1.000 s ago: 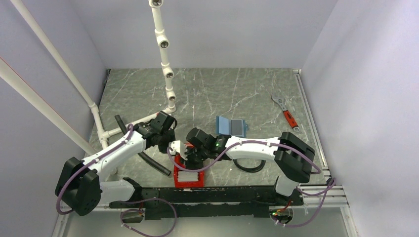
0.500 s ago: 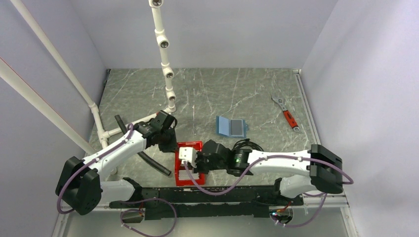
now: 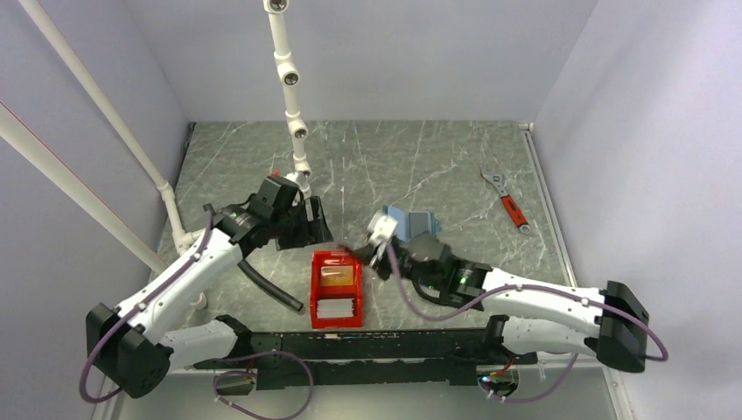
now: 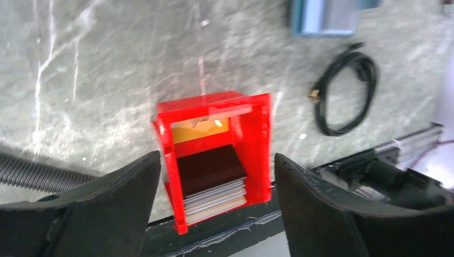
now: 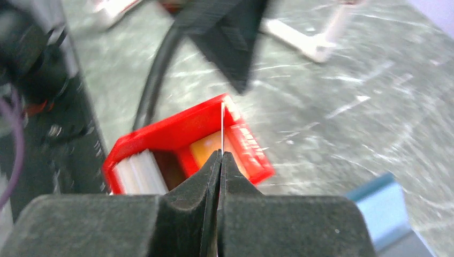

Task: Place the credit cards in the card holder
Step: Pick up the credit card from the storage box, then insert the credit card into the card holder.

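A dark credit card (image 5: 221, 126) is pinched in the right hand (image 5: 219, 158) beside the blue card holder (image 3: 422, 224); the left hand (image 4: 217, 208) is held wide, empty. Next, a handover to the left hand seems needed.

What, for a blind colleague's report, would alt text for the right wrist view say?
The shut right gripper pinches a thin card, seen edge-on. A red bin beyond holds a white card stack and an orange card. The blue holder lies at lower right.
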Robot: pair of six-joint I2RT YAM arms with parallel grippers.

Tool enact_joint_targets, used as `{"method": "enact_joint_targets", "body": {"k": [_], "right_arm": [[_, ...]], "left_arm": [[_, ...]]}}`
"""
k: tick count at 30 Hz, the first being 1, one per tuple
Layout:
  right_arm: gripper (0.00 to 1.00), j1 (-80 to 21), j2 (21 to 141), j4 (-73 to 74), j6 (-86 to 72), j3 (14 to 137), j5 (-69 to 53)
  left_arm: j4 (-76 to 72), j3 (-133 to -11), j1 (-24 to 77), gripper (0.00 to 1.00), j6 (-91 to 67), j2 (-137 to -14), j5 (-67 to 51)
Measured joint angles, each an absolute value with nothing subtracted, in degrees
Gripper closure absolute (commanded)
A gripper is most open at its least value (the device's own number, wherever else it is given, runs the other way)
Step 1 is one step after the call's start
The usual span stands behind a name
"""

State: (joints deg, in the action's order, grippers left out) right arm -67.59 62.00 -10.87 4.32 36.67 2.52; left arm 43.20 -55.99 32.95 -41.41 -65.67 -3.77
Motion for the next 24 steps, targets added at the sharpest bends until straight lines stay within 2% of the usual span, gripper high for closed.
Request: {"method": "enact_joint_targets", "body": {"k": [3,4,9,13,16,20,24], "right_arm": [[1.0,-57.6,58.9,-11.0,-2.4,36.7,1.7],[1.0,-52.6,58.4,-10.8,-5.3,36.7,0.4],[1.0,-30.0,59.9,-10.3,-20.3,36.7,-12.6],[1.0,-17.4,65.5,-18.9,-36.4,35.5,-28.7],[1.0,-13.1,70.0,-26.1,-48.6,33.9,-37.1],[1.0,-12.1,73.0,-32.0,-58.2,33.6,-43.6],[1.0,-11.6,73.0,-35.9,-62.3,33.6,-46.2]], "left_arm": [[43.0,-59.2,32.7,0.02,-38.8,-63.3,-5.6],[42.4,-59.9,32.6,0.01,-37.8,-62.5,-6.9],[35.1,-61.8,32.1,0.03,-33.3,-64.0,-20.8],[25.5,-62.2,32.1,0.05,-34.2,-72.0,-31.5],[17.3,-62.3,32.1,0.07,-38.3,-80.3,-37.0],[3.2,-61.1,32.1,0.16,-47.2,-88.7,-41.4],[-6.9,-60.8,32.1,0.31,-53.8,-93.1,-42.4]]}}
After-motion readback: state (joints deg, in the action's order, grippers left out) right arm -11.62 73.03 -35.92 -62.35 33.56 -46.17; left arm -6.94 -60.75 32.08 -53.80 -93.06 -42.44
